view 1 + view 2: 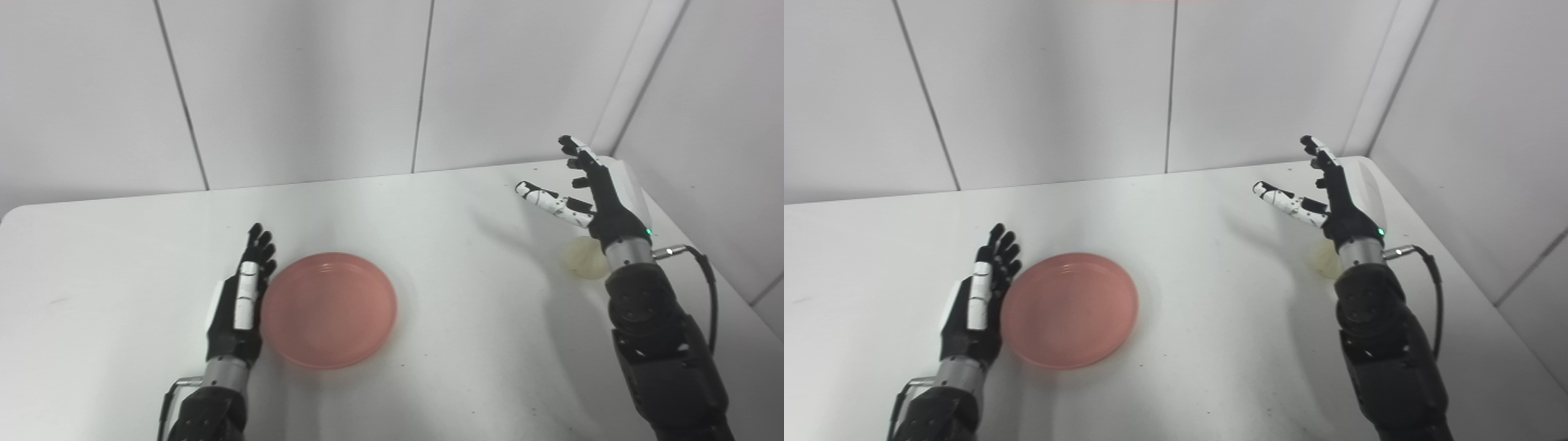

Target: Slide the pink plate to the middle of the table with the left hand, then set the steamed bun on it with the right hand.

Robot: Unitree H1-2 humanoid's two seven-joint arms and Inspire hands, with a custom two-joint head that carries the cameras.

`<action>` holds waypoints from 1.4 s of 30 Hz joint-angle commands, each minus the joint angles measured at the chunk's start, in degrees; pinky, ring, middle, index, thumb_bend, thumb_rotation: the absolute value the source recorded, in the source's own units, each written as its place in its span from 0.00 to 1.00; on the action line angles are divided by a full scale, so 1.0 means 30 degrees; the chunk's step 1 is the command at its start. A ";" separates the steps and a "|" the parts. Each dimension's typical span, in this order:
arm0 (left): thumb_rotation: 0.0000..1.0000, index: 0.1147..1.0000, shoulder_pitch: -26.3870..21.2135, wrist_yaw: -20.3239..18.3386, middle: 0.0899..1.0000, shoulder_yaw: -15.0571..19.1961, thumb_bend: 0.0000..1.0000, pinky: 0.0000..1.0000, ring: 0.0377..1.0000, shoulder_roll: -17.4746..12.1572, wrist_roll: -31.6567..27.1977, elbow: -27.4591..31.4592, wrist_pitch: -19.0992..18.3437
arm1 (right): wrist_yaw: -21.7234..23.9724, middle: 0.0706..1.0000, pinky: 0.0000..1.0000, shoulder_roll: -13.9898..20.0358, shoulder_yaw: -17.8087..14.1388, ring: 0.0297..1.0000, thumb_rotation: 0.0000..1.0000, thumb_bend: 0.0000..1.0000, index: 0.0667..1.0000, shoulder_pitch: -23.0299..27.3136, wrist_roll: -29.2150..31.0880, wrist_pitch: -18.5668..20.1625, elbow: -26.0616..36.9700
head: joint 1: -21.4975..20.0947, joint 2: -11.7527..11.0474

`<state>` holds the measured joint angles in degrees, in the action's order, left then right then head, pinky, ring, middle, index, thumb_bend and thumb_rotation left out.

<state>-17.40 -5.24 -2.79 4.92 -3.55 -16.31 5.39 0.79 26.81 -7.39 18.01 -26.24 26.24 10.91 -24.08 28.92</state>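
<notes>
Left hand [242, 300] flat, fingers together, against pink plate [329, 309]; right hand [588, 196] spread above half-hidden steamed bun [582, 257].

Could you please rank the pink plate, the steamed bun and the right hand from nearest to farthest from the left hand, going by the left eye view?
From the left hand:
1. Pink plate: right beside it, at its inner edge.
2. Steamed bun: far across the table on the right, partly hidden by the right wrist.
3. Right hand: open, raised just beyond the bun, near the back right corner.
</notes>
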 commanded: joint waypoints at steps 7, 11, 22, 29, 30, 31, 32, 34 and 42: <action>1.00 1.00 0.0472 -0.1440 1.00 0.0306 0.64 1.00 1.00 -0.1260 -0.1117 -0.0802 0.0143 | 0.1386 0.86 0.73 -0.0224 -0.1207 0.84 0.54 0.71 0.85 0.0798 -0.3236 0.0224 -0.0475 | -0.1629 -0.0486; 1.00 1.00 0.0432 -0.1772 1.00 0.0228 0.68 1.00 1.00 -0.1549 -0.1262 -0.0793 -0.0098 | 0.2293 0.85 0.72 -0.0626 -0.1954 0.83 0.54 0.74 0.85 0.0941 -0.4582 0.0224 -0.0661 | -0.1728 -0.0488; 1.00 1.00 0.0474 -0.1896 1.00 0.0202 0.66 1.00 1.00 -0.1740 -0.1398 -0.0521 -0.0423 | 0.4170 0.86 0.75 -0.1004 -0.3237 0.85 0.48 0.75 0.85 0.1153 -0.8415 0.0224 -0.1545 | -0.1914 -0.0505; 1.00 1.00 0.0608 -0.1826 1.00 0.0139 0.65 1.00 1.00 -0.1651 -0.1264 -0.0145 -0.0622 | 0.6044 0.84 0.67 -0.1557 -0.3903 0.81 0.46 0.80 0.83 0.1638 -1.1502 0.0224 -0.2631 | -0.1762 -0.0532; 1.00 1.00 0.0643 -0.1803 1.00 0.0128 0.64 1.00 1.00 -0.1623 -0.1252 -0.0032 -0.0675 | 0.6200 0.84 0.66 -0.1613 -0.3974 0.81 0.45 0.81 0.83 0.1680 -1.1737 0.0223 -0.2730 | -0.1684 -0.0509; 1.00 1.00 0.0662 -0.1801 1.00 0.0122 0.64 1.00 1.00 -0.1610 -0.1252 0.0035 -0.0709 | 0.6320 0.84 0.65 -0.1654 -0.4030 0.80 0.44 0.81 0.83 0.1709 -1.1896 0.0222 -0.2782 | -0.1684 -0.0509; 1.00 1.00 0.0667 -0.1832 1.00 0.0149 0.64 1.00 1.00 -0.1581 -0.1320 0.0027 -0.0672 | 0.6470 0.83 0.65 -0.1633 -0.4010 0.79 0.41 0.81 0.83 0.1732 -1.2017 0.0221 -0.2933 | -0.1614 -0.0479; 1.00 1.00 0.0667 -0.1839 1.00 0.0174 0.64 1.00 1.00 -0.1553 -0.1347 0.0016 -0.0671 | 0.6704 0.83 0.64 -0.1603 -0.3985 0.78 0.38 0.81 0.83 0.1771 -1.2194 0.0222 -0.3123 | -0.1561 -0.0454; 1.00 1.00 0.0757 -0.1862 1.00 0.0192 0.63 1.00 1.00 -0.1536 -0.1403 0.0239 -0.0785 | 0.7029 0.75 0.54 -0.1462 -0.3905 0.69 0.27 0.80 0.83 0.1868 -1.2025 0.0224 -0.4150 | -0.1472 -0.0377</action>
<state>-17.09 -10.53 -2.34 0.65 -7.44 -14.89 3.07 22.51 20.91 -18.98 21.33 -62.20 27.24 -2.10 -28.56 27.77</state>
